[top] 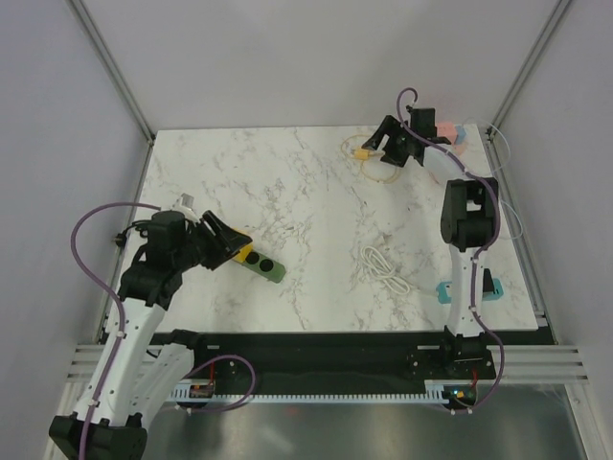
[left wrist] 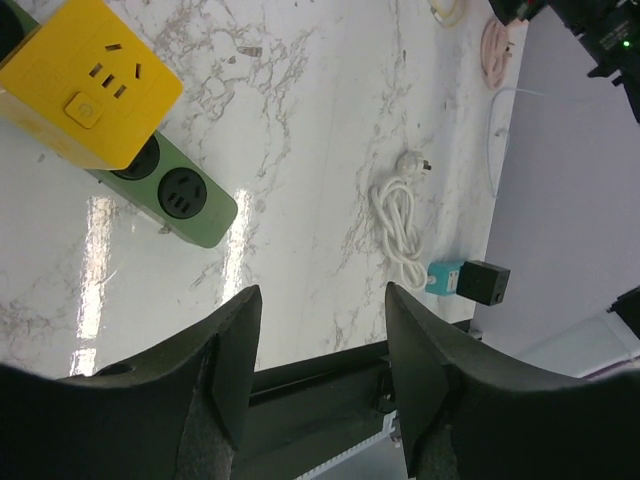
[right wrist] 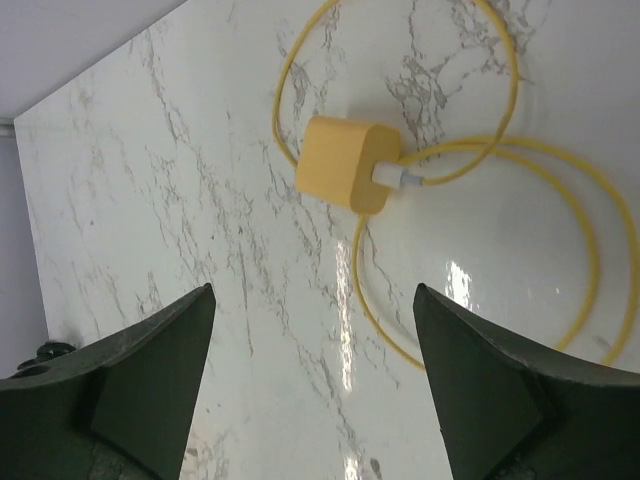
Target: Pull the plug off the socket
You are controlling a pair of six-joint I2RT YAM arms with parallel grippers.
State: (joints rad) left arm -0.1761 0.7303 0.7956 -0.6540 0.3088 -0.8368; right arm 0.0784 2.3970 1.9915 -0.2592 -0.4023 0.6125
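Over yellow cube plug (right wrist: 347,164) at white marble bench's (top: 306,192) one o'clock, right jaws spread; left jaws spread near green socket strip (left wrist: 175,200)

Bright, even overhead light washes the white marble desk (top: 316,182) in the top view, leaving only faint, soft shadows beneath the arms. In the left wrist view, glare streaks the polished stone at 9 o'clock; in the right wrist view it pools toward 5 o'clock. Dark fingers (left wrist: 225,385) at 6 o'clock read as near-black shapes.
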